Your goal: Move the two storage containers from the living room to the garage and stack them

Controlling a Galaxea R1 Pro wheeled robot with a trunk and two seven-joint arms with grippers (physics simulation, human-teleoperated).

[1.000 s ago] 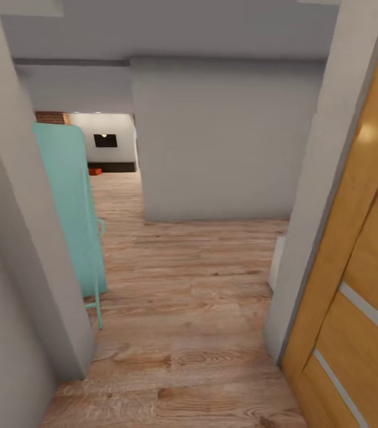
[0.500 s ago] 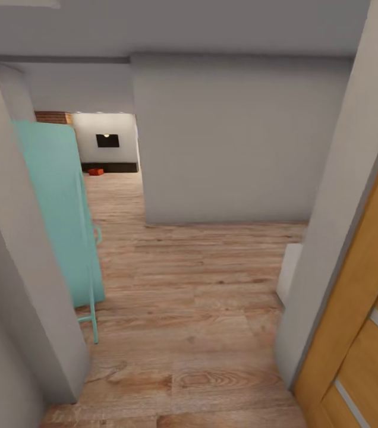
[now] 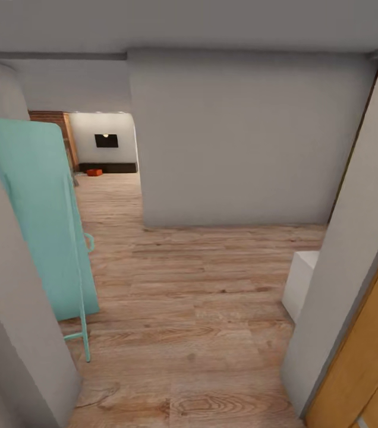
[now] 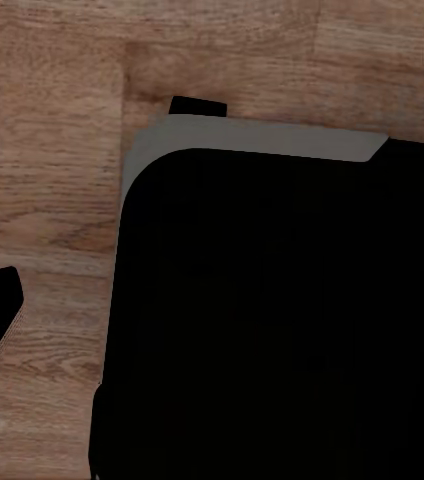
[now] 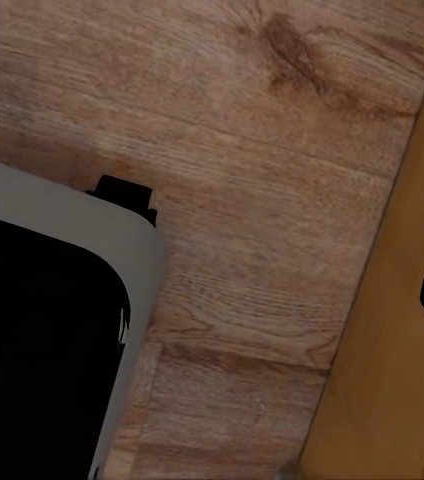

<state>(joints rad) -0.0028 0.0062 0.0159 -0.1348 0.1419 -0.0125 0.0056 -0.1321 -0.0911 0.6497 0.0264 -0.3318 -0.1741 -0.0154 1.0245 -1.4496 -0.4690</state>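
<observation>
You are in a doorway, facing into a hall with a light wood plank floor (image 3: 183, 333). Both arms hang low beside the robot's base. In the left wrist view, the black, grey-edged base (image 4: 272, 300) sits over the planks, with a dark tip at the frame edge that may be a fingertip; you cannot tell whether the left gripper's jaws are apart or together. In the right wrist view, the base corner (image 5: 52, 330) lies over the floor next to an orange wooden door (image 5: 392, 330); the right gripper's jaw state cannot be told either. Judged from this stowed posture, neither arm is carrying anything; the arms are tucked for travel through a narrow gap.

Near right, the orange door (image 3: 367, 368) stands open against the grey door frame (image 3: 343, 267). Near left, a grey wall edge (image 3: 10, 309) narrows the passage. Just beyond it, a turquoise panel on thin legs (image 3: 40, 220) stands along the left side. A white block (image 3: 301, 282) sits low on the right, past the frame. A grey wall (image 3: 236, 137) closes the hall ahead.

Far left, an opening leads to the living room (image 3: 103, 148), with a brick column (image 3: 55, 128) and a black TV (image 3: 106, 141). One storage container (image 3: 94, 172) lies on that room's floor below the TV, well apart from both grippers. Steer left around the wall to reach it.
</observation>
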